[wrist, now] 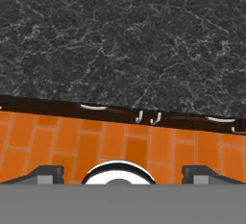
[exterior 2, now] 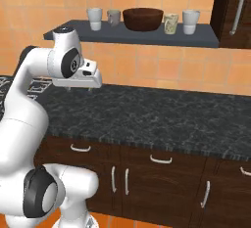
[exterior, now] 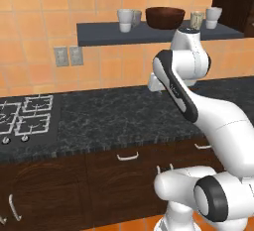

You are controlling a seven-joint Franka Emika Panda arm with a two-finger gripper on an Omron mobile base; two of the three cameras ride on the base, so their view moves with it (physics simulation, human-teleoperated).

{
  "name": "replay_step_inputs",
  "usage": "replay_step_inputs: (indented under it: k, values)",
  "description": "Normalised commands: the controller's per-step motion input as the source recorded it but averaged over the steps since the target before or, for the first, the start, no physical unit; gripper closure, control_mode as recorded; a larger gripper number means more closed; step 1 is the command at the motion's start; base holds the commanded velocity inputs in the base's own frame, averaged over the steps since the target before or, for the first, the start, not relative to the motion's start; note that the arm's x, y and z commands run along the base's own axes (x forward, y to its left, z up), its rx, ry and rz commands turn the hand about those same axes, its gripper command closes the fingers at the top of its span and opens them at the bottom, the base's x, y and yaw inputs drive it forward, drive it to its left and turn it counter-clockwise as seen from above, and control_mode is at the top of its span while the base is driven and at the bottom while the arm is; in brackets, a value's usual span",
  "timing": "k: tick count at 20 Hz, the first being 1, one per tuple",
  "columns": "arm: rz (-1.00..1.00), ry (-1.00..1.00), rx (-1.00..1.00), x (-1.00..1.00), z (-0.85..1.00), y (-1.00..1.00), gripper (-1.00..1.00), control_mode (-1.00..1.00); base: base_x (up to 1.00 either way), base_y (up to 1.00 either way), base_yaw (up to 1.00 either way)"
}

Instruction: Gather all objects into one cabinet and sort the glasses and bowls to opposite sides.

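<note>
The tool (wrist: 122, 172) hangs open and empty above the dark surface (exterior 2: 162, 114). Well above and beyond it, the shelf (exterior 2: 147, 37) carries two cups (exterior 2: 94, 18), the brown bowl (exterior 2: 142, 18), mug (exterior 2: 170, 24) and another cup (exterior 2: 190, 21).

No legible text (anywhere)

We see a dark slate-grey shelf (exterior 2: 132, 37) carrying 3 pale grey-white cups (exterior 2: 94, 18), a beige patterned mug (exterior 2: 170, 24) and a dark-brown bowl (exterior 2: 142, 19). Behind it the wall (exterior 2: 162, 65) is orange tile. The bench (exterior 2: 147, 117) is black with white veining, its cabinets (exterior 2: 162, 183) dark brown with white handles, and the floor (wrist: 115, 146) orange brick.
</note>
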Motion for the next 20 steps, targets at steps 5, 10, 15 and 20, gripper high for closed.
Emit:
replay_step_inputs:
  k: [5,10,15,20]
  values:
    - [0.00,0.00,0.00,0.00,0.00,0.00,-1.00,1.00,-0.81,-0.12,-0.01]
    - [0.00,0.00,0.00,0.00,0.00,0.00,-1.00,1.00,-0.16,0.02,0.01]
    - [0.00,0.00,0.00,0.00,0.00,0.00,-1.00,1.00,-0.61,0.22,0.22]
    - [0.00,0.00,0.00,0.00,0.00,0.00,-1.00,1.00,-0.49,0.48,0.29]
